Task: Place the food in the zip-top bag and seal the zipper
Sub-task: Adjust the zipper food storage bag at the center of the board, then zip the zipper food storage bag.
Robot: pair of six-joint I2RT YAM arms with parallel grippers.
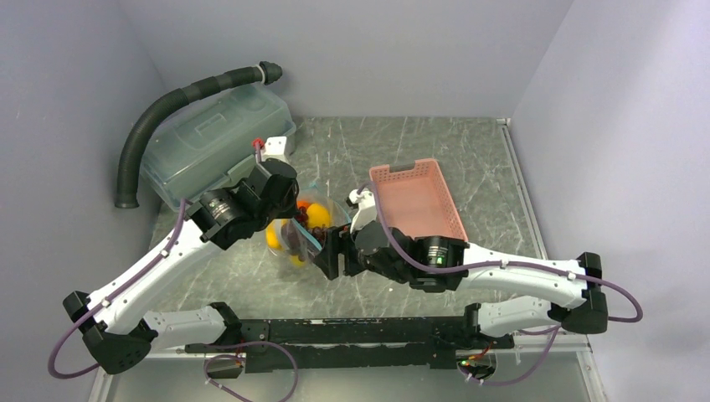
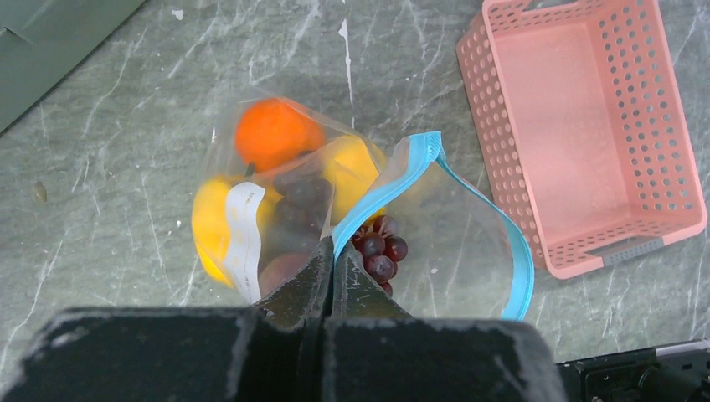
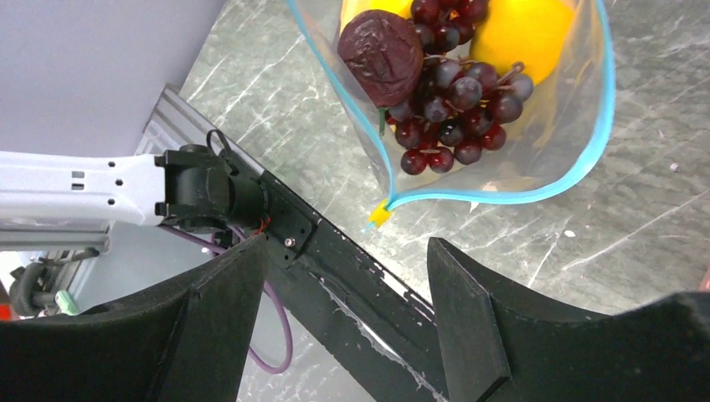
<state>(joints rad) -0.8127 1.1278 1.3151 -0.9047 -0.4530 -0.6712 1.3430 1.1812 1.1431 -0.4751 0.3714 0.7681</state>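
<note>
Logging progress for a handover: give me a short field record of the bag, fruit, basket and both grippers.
bag: mouth open
zipper: unsealed
contents: orange, grapes, yellow pieces inside bag
basket: empty
left gripper: shut on zipper
right gripper: open, empty, facing bag mouth

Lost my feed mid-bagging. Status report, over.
Left gripper shut on the zipper. Right gripper open, empty, short of the zip-top bag. Grapes, orange, yellow fruit inside; zipper unsealed. Pink basket apart, nothing blocking.
</note>
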